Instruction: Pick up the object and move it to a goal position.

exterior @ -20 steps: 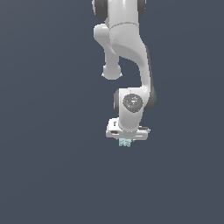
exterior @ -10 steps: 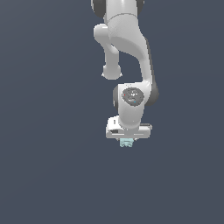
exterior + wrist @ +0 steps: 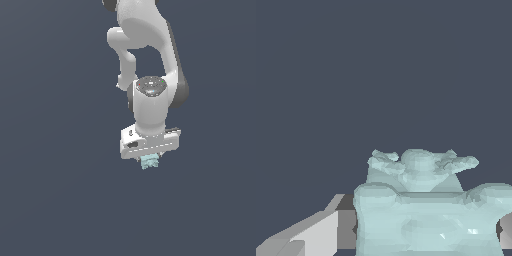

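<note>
Fingers on the white robot hand are closed around the little mint green object, and they hold it tight. I can only see a small bit of it poking out under the hand in the exterior view. The rest is tucked up between the fingers.

In the wrist view the object looks big and lumpy. It has little pointy wings sticking out at both sides, so its long way runs across, from one finger to the other. A pale finger sits just beside it, and a bit of the other finger shows at the far edge.

The object sits right in the grip, straight under the hand, so I think the arm only has to carry it along now. I cannot see any goal mark in these pictures.

Compared with a second ago, the arm has bent and turned a little. The object hangs in the same grip, at about the same spot.
</note>
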Available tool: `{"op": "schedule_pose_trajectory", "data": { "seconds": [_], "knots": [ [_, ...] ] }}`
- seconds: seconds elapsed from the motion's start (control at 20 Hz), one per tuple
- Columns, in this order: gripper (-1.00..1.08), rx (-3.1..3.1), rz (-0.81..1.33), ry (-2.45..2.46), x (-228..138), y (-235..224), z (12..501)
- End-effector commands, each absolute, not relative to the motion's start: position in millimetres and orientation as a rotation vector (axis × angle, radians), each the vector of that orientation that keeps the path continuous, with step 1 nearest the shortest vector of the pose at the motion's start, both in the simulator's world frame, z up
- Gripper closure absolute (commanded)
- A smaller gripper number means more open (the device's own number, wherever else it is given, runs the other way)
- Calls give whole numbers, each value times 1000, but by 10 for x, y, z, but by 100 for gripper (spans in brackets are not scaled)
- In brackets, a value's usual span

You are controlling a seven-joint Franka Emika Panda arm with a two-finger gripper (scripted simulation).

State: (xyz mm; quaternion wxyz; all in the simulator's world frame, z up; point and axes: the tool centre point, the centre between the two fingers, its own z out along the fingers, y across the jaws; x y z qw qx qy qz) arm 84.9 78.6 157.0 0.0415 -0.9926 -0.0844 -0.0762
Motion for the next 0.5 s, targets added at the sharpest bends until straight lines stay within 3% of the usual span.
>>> {"op": "schedule_pose_trajectory", "data": {
  "seconds": [0.0,0.45],
  "knots": [
    [108,-3011,-279,-337,917,805,1813],
    [108,-2892,-426,-592,1083,872,2651]
  ]
}}
